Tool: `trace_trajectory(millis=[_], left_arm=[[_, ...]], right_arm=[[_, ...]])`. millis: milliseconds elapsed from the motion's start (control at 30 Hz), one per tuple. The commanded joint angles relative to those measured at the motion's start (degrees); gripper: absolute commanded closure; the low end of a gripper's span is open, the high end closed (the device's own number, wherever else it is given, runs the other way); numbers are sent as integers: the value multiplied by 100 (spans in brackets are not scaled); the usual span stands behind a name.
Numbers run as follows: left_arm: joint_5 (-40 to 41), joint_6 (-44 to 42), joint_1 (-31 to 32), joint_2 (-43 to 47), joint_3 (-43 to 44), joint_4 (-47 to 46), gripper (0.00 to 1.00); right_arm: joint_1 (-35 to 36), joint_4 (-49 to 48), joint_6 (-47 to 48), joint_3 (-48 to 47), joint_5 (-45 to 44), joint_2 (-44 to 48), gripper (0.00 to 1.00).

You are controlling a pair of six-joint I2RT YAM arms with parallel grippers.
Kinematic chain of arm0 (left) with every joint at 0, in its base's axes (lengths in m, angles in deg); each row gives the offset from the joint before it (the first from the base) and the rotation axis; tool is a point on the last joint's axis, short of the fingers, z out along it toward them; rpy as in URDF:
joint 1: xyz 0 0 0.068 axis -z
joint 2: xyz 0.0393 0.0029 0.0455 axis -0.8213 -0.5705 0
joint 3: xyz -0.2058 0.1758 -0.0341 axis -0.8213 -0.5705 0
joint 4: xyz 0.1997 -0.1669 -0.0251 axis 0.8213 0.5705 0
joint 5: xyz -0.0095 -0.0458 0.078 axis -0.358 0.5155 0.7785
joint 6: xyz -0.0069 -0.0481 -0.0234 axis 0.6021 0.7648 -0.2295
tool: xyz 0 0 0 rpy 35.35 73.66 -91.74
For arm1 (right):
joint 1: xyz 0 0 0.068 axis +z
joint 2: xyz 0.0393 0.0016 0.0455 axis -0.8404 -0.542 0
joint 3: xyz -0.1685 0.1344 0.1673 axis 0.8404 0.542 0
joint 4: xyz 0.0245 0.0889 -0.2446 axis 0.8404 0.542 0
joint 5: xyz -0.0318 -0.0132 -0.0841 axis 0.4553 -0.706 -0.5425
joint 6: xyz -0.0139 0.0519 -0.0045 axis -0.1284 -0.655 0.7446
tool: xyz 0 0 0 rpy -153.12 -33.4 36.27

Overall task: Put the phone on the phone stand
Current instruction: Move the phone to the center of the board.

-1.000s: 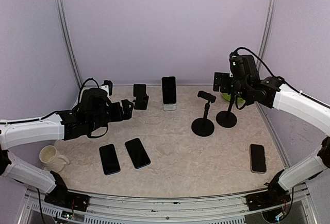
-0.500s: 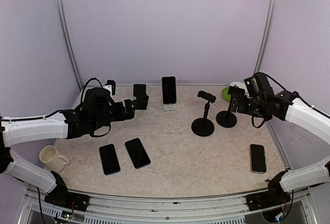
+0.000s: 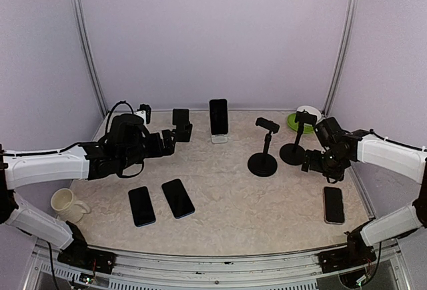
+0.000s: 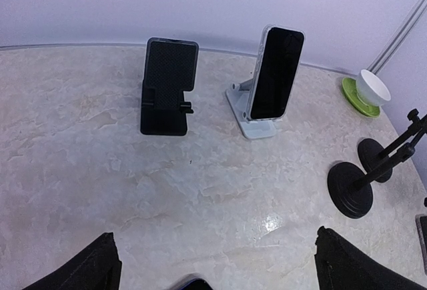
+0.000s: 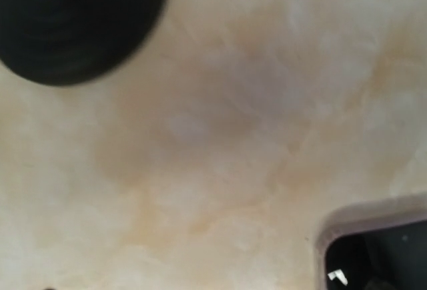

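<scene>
Black phone (image 3: 333, 205) lay flat on the table (image 3: 267, 197), near right; our right gripper (image 3: 316, 166) hovered near it, and it was wide open; left gripper (image 4: 215, 253) gaped wide.

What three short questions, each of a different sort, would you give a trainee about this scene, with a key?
1. True or false: the black stand at the back holds a phone.
2. How many phones lie flat on the table? A) two B) three C) four
3. Fill in the missing word: the mug stands on the ___ side of the table, as the robot sees it.
Key: 1 false; 2 B; 3 left.
</scene>
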Motion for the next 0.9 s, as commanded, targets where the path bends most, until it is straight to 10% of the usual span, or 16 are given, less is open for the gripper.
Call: trace_trajectory(millis=[0,867], left_arm=[[12,-82,-39,-40,39,-176,1],[-184,-35,-202,-79,-36,-271,1]], right_arm=[[-274,81,-129,235,236,-123,0],[-1818,-128,54,1043,422,-28,0]])
